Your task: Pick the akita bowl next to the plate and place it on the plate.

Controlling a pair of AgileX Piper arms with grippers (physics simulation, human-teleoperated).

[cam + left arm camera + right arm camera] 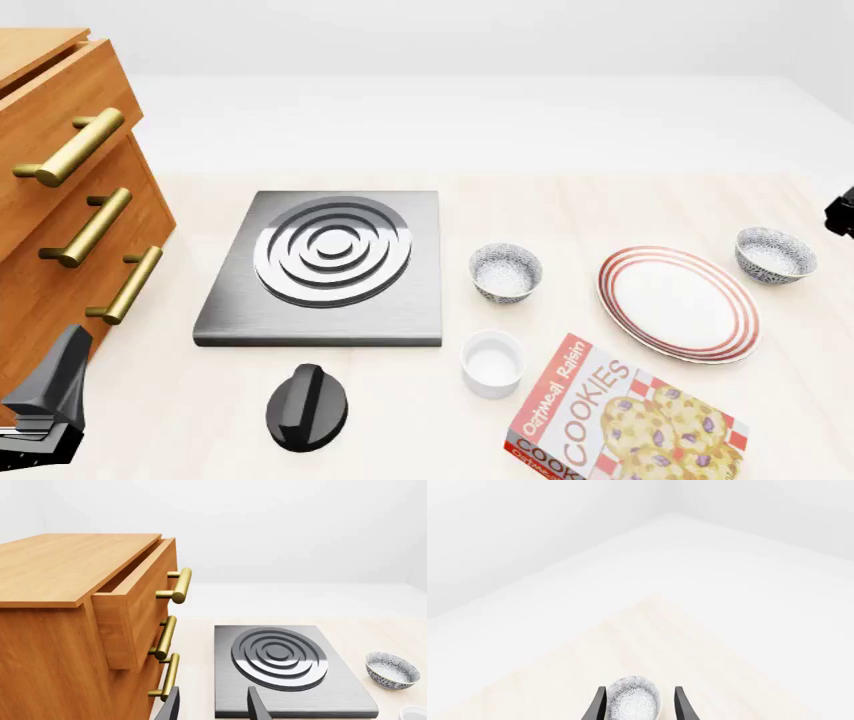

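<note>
Beside plate (678, 303), far-right edge: akita bowl (775, 254) on tabletop (534, 200) | right pincer (637, 707) open, empty, straddling bowl | step: pre-grasp | next: descend, close on rim.

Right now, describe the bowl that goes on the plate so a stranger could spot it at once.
Find the big red-ringed plate on the table's right side. The bowl sits just beyond its far right edge, small and grey-speckled. Its twin stands on the plate's other side, by the stove; the plain white cup is smaller and unpatterned.
</note>
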